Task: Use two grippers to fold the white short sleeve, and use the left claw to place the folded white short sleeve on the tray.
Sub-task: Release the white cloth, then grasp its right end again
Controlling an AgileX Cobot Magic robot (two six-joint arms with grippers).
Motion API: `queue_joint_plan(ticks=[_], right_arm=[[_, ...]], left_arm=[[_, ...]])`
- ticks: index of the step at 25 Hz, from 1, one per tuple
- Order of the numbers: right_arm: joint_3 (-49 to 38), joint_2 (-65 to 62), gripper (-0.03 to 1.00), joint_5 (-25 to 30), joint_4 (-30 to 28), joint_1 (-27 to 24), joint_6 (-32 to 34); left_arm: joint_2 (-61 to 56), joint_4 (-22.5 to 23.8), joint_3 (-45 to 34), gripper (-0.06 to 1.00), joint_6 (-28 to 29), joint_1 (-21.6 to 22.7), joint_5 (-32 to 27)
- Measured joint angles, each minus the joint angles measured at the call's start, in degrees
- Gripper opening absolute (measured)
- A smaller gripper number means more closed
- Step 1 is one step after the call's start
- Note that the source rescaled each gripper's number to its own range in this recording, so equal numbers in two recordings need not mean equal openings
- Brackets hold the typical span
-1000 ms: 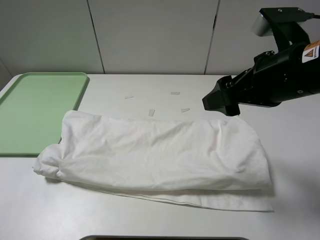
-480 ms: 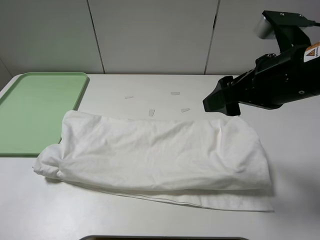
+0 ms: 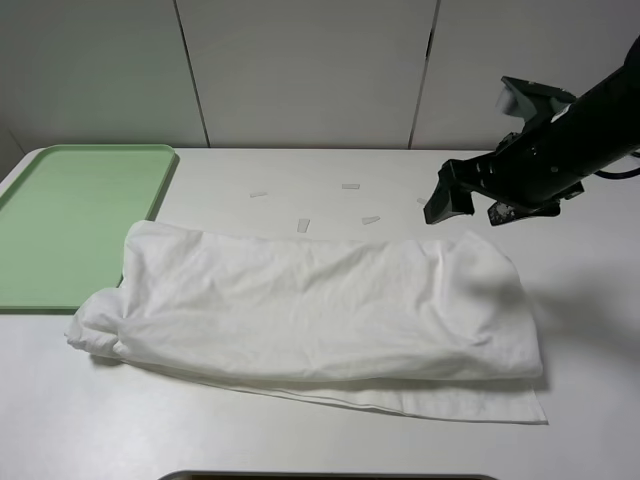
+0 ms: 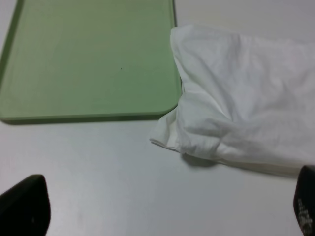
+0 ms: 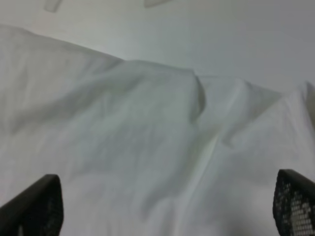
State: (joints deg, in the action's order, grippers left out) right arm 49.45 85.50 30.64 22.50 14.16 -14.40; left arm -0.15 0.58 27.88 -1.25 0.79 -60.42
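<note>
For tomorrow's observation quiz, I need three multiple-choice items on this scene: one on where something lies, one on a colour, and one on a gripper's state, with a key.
1. Where does the shirt lie?
A. In the tray
B. On the table, right of the tray
C. Hanging from a gripper

2. What colour is the tray?
A. Green
B. Blue
C. Red

3. What is the state of the right gripper?
A. Shut on the shirt
B. Shut, empty
C. Open, holding nothing

Key:
1 B: the high view shows it spread on the table beside the tray's right edge.
2 A: both the high and left wrist views show pale green.
3 C: the right wrist view shows its fingertips wide apart, off the cloth.
</note>
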Motion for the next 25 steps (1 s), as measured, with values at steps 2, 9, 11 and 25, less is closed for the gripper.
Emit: queue_joint_plan(ticks=[2,9,11,25], right_arm=[[1.66,2.88,0.93,1.86,2.12,-1.65,-2.06],[3.55,9.29,0.93,9.66,8.89,-9.63,-6.34],[3.55,9.43,0.93,9.95,8.90,-10.69,-6.34],[-8.85,9.50,0.93,1.69,9.29,-21.95,-9.48]], left_arm=[[0.00,0.00,0.00,1.00,0.00,0.00,0.00],[0.00,0.05,0.00,1.00,0.00,0.00,0.00],[0.00,0.05,0.00,1.00,0.00,0.00,0.00],[0.00,3.38,-0.07,1.00,0.00,0.00,0.00]])
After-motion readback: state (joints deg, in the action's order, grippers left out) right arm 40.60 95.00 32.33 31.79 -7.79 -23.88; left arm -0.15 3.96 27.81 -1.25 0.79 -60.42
